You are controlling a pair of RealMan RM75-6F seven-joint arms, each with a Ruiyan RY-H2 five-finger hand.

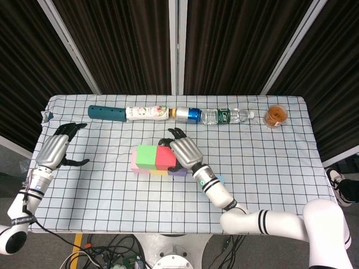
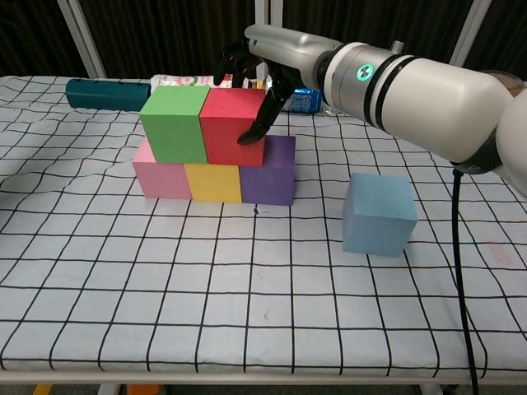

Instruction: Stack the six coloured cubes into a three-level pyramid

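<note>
Only unreadable bottle labels point(image 1: 224, 115); right hand point(image 2: 255, 74) on red cube point(image 2: 232, 125)

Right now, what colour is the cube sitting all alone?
Light blue cube; the chest view shows it best.

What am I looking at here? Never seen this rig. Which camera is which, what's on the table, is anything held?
It is a two-armed robot with humanlike hands, driven remotely. One picture looks down from its head, the other looks forward from its chest.

On the checked table stands an unfinished block pyramid: pink cube, yellow cube and purple cube in a row, green cube and red cube on top. A blue cube sits apart, not yet stacked.

The right hand is curled around the red cube, fingertips touching its side. The left hand rests open near the table's edge, holding nothing.

Along the far edge lie a teal tube, bottles and a can, plus a small jar.
</note>
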